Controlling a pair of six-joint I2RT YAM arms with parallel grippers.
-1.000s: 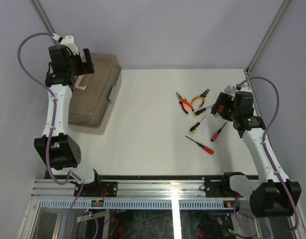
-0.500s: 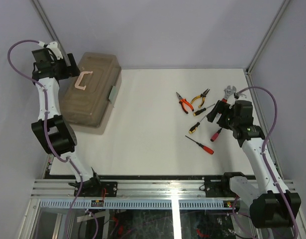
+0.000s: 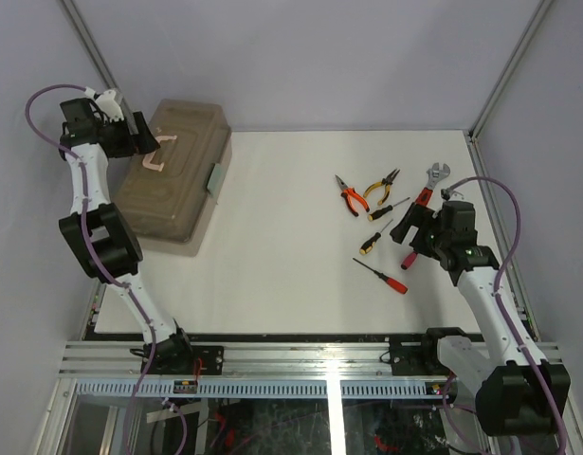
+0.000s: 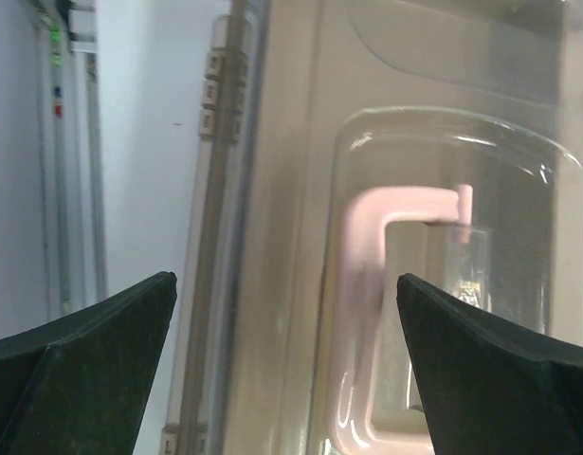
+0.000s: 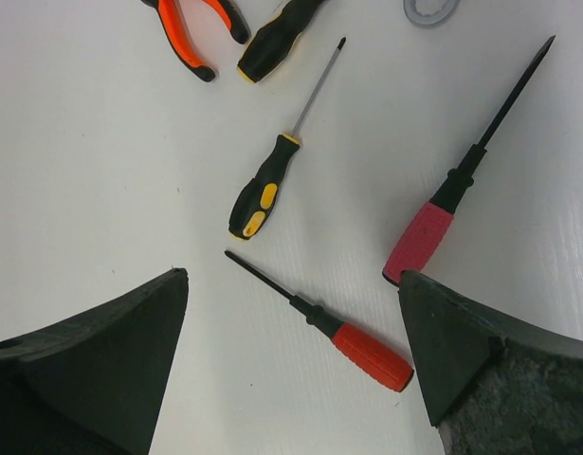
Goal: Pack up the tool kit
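The translucent tan toolbox (image 3: 182,185) lies closed at the far left, with its pink handle (image 3: 161,152) on the lid and its pale green latch (image 3: 216,178) on the right side. My left gripper (image 3: 142,133) is open and empty, hovering just left of the handle; the left wrist view shows the handle (image 4: 362,313) on top of the lid between my open fingers (image 4: 101,360). My right gripper (image 3: 411,237) is open and empty above the screwdrivers. The right wrist view shows a red-handled screwdriver (image 5: 362,349), a pink-handled one (image 5: 424,237) and a black-and-yellow one (image 5: 258,194).
Orange pliers (image 3: 349,197), yellow pliers (image 3: 380,188), a wrench (image 3: 431,178) and another black-handled screwdriver (image 3: 391,209) lie on the white table (image 3: 282,246) at the right. The side walls stand close to both arms.
My left gripper swung off the lid to the far left, then came back beside the pink handle. My right gripper moved nearer, over the screwdrivers, uncovering the wrench.
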